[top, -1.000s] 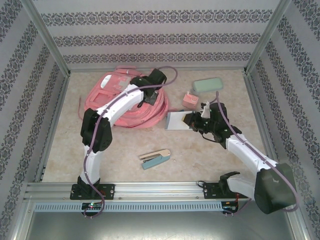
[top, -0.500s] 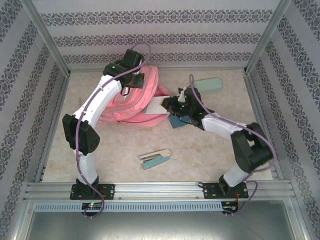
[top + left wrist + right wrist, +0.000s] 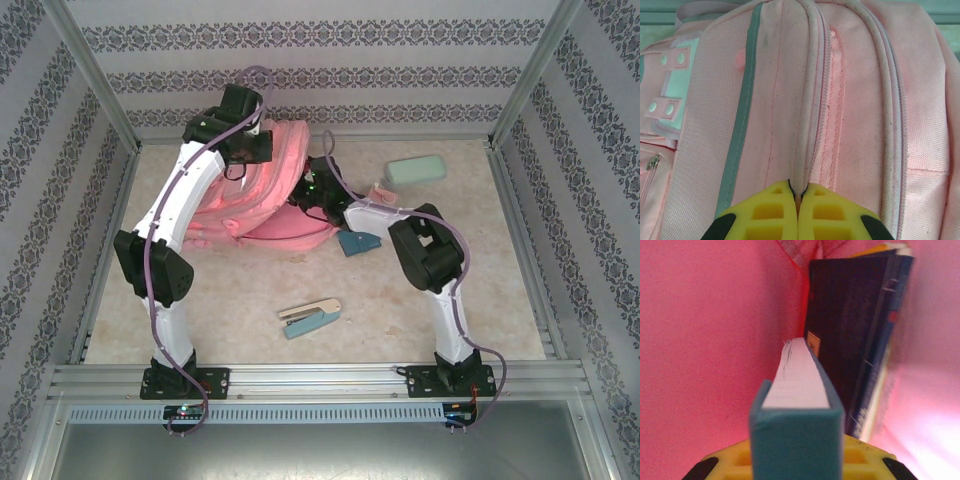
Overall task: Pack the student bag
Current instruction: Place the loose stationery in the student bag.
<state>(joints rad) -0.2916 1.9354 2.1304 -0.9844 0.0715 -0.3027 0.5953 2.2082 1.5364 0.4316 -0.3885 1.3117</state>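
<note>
Since a second ago my two arms have swung toward the back of the tabletop (image 3: 450, 280). The student bag (image 3: 270, 195), flat before, now stands hauled up on end, and the book that my right hand carried over the bare surface is now inside it.

At far left, my left hand (image 3: 798, 192) sits atop the one pink bag, both yellow fingers (image 3: 765, 212) pinched tight on a piped seam with no gap between them. The bag stands at the back left of the tabletop, near the rear wall. Its white patch with four snaps (image 3: 670, 82) faces left in the left wrist view.

One teal-and-tan stapler (image 3: 310, 318) lies alone near the front, well apart from the bag.

My right hand (image 3: 797, 460) reaches into the bag's mouth, closed narrowly on one teal-covered book (image 3: 797, 390) held spine toward me. Pink lining surrounds it, and just right of it stands a dark book (image 3: 850, 335). That makes two books inside.

Further right, one dark teal flat piece (image 3: 356, 243) lies beside the bag's lower edge. One small pink item (image 3: 379, 190) peeks from behind my right arm. One mint-green pencil case (image 3: 415, 169) lies at back right.
</note>
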